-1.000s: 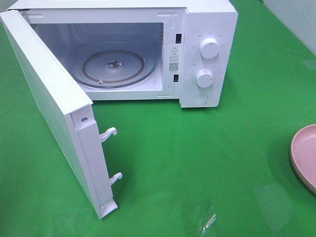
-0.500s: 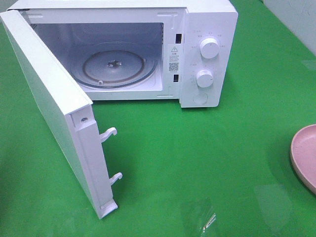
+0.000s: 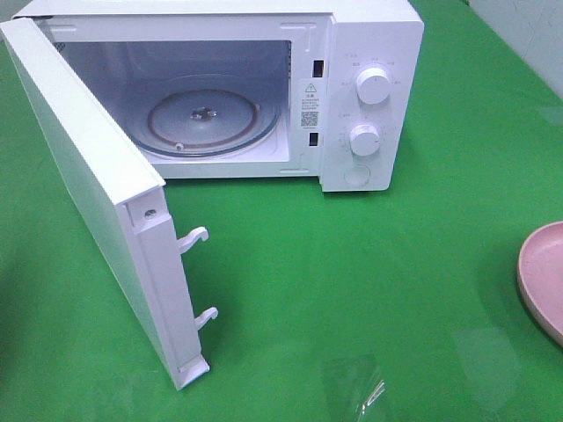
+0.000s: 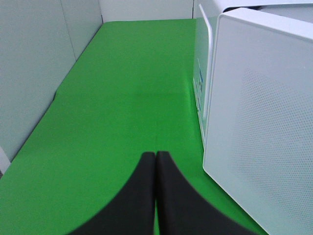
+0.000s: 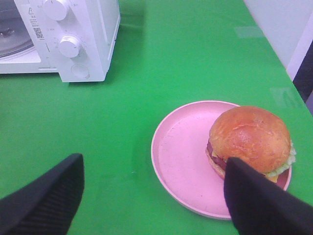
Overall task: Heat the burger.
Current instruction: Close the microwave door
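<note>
Burger (image 5: pixel 249 139), glossy-bunned, sits on pink plate (image 5: pixel 181 161); right claw (image 5: pixel 154 193) open, left claw (image 4: pixel 155 161) closed.

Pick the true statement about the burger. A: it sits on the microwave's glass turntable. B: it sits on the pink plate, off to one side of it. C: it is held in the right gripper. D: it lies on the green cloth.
B: the right wrist view shows the burger resting on the pink plate, off-centre near its rim, while the microwave turntable is bare.

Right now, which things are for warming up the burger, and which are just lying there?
For the job:
burger
pink plate under it
microwave, door open
glass turntable

Just there:
green table cover
clear plastic scrap
</note>
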